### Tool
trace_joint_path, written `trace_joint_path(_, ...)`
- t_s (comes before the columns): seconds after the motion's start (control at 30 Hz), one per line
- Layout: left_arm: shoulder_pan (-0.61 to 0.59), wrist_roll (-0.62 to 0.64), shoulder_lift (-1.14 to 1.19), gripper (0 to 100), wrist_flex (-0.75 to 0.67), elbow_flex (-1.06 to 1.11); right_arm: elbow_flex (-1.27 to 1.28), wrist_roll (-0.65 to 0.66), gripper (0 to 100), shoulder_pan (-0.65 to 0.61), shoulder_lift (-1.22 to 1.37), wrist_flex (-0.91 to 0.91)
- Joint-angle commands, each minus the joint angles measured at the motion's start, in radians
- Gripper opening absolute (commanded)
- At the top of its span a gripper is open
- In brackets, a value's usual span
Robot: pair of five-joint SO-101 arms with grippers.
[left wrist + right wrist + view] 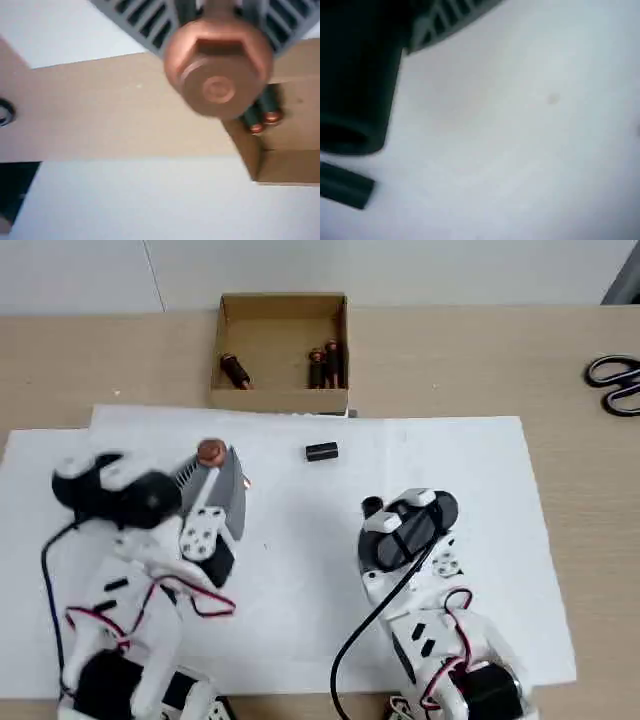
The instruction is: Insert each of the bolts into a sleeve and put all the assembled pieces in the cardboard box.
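Observation:
My left gripper is shut on a copper bolt, held over the white paper a little in front of the cardboard box. In the left wrist view the bolt's hexagonal head faces the camera between grey fingers. My right gripper is shut on a black sleeve, low over the paper's middle right; its open end shows large in the right wrist view. Another black sleeve lies loose on the paper between the arms and the box. Three assembled pieces lie in the box.
White paper covers the wooden table in front of the box. Scissors lie at the far right edge of the table. The box wall and two assembled pieces show behind the bolt in the left wrist view.

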Motion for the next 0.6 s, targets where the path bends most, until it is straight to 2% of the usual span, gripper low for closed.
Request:
trace_joint_path(0.0, 0.014, 0.074, -0.109, 1, -0.044, 0.065, 0.012, -0.058, 0.4, -0.084, 0.004, -0.050)
trace_joint_path(0.27, 0.015, 0.218, -0.138, 1, -0.041, 0.099, 0.054, -0.103, 0.4, -0.209, 0.004, -0.120)
trace_joint_path(0.4, 0.020, 0.241, -0.140, 1, -0.040, 0.099, 0.058, -0.103, 0.4, -0.254, 0.004, -0.124)
trace_joint_path(0.57, 0.086, 0.290, -0.144, 1, -0.040, 0.099, 0.075, -0.089, 0.4, -0.308, 0.004, -0.124)
